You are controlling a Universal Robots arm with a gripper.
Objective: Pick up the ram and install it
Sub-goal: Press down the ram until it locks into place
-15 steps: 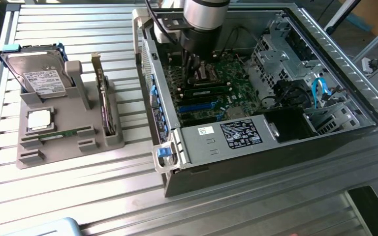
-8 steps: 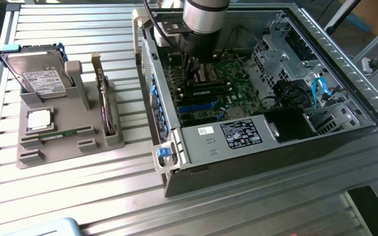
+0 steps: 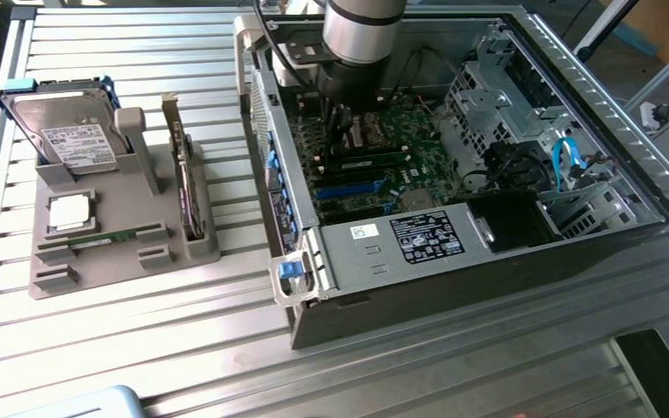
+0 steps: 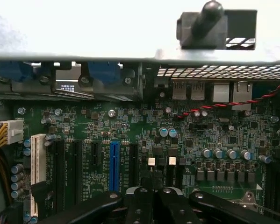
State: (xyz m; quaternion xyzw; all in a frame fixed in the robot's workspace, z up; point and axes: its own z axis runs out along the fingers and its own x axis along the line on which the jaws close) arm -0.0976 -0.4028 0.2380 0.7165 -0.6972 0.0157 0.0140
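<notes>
The tool [image 3: 341, 117] hangs inside the open computer case [image 3: 613, 131], low over the green motherboard [image 4: 130, 126] — its fingers [image 4: 151, 179] are pressed together, with nothing seen gripped between them. A ram [image 3: 119, 235] stick stands on edge in the grey holder tray [image 3: 102, 270] on the tabletop [image 3: 137, 348], well apart from the case, near a hard drive [image 3: 73, 135]
</notes>
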